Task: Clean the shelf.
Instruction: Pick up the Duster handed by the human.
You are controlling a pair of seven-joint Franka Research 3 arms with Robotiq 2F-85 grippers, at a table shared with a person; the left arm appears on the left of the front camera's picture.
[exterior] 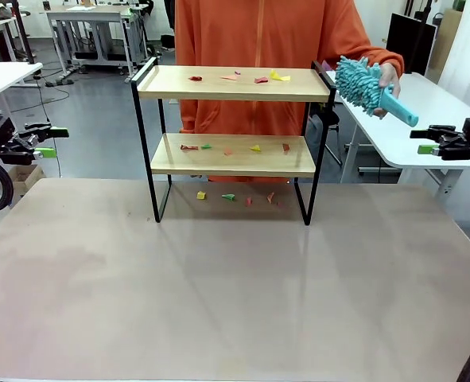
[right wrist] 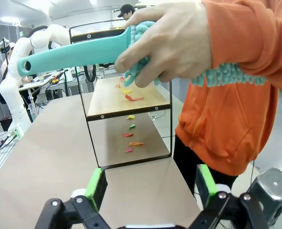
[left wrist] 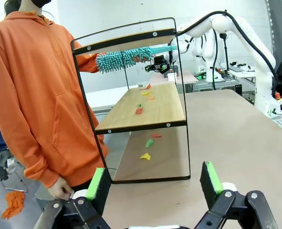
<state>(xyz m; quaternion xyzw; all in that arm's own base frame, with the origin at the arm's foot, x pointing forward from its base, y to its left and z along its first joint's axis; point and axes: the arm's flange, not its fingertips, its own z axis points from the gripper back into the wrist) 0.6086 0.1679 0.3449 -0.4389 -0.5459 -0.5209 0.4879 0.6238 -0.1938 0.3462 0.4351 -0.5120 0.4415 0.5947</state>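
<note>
shelf [exterior: 235,93]: on table [exterior: 219,278], far middle | scraps [exterior: 254,148]: on and under shelf | duster [exterior: 362,83]: right of shelf

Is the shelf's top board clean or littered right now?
Littered. Red, orange and yellow scraps lie along the top board of the shelf, and the duster is held off to its side, not touching it.

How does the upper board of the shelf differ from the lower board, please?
The upper board tops the black frame, with raised rails at its ends; the lower board sits about halfway down the legs. The lower board carries a green scrap; the upper board has none. Both are light wood, strewn with small coloured scraps.
</note>
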